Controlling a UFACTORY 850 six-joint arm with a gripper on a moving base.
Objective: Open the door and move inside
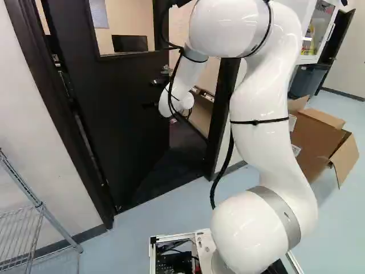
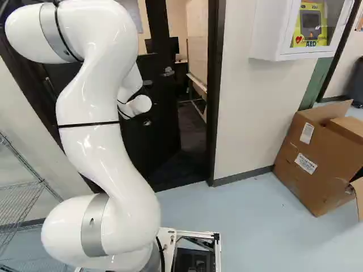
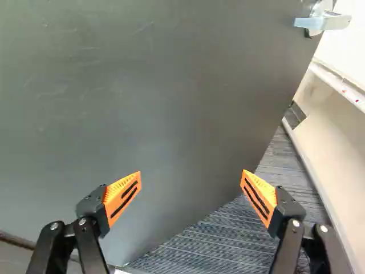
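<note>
With the base as hub and twelve o'clock straight ahead, the door (image 1: 120, 123), the task's own thing, stands ajar between eleven and twelve; its dark, smooth slab bears faint scuffs and a rectangular window (image 1: 128, 25); its jaws released and standing wide apart, the black gripper (image 1: 152, 94) faces the slab; the fingers carry ribbed orange wedge-shaped pads (image 3: 122, 197); the shiny metal lever handle (image 3: 324, 21) sits ahead at one o'clock from the gripper; past the door's edge runs finely lined dark flooring (image 3: 228, 237), beside a pale ledge (image 3: 336, 85); a glossy white tubular arm (image 2: 96, 141) rises at the hub, strapped with thin black ties. At two o'clock a brown cardboard box (image 2: 315, 161) leans with flaps spread, its contents hidden; at one, a white wall cabinet (image 2: 269, 34) with a clear front holds a yellow device (image 2: 310, 25); a grey bin (image 1: 308, 80) stands below it; at ten, a wire rack (image 1: 40, 208) shows thin metal bars; the base's silver frame (image 2: 198, 233) holds black electronics (image 1: 174, 261).
</note>
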